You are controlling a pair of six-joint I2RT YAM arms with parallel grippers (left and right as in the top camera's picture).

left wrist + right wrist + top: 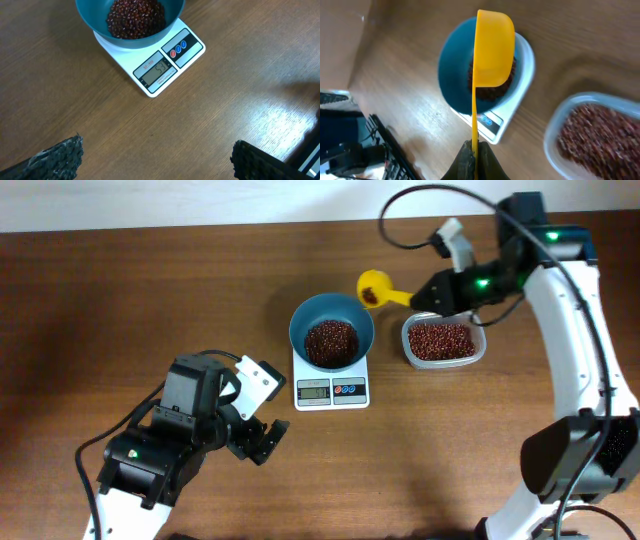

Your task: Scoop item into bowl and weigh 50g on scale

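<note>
The teal bowl [331, 326] sits on the white scale [331, 390] and holds a heap of red-brown beans [330, 342]. From the left wrist, the bowl [131, 20] and the scale's lit display [159, 70] are ahead. My right gripper [432, 293] is shut on the handle of a yellow scoop [375, 288], which hangs just right of and behind the bowl with a few beans in it. Seen from the right wrist, the scoop [492, 50] hovers over the bowl [451, 75], its handle pinched in the right gripper [475, 150]. My left gripper [262, 440] is open, raised and left of the scale, holding nothing.
A clear plastic tub [444, 342] full of beans stands right of the scale, under the right arm; it also shows in the right wrist view as the tub [592, 135]. Bare wooden table [215, 115] lies between the left fingers [60, 157] and the scale.
</note>
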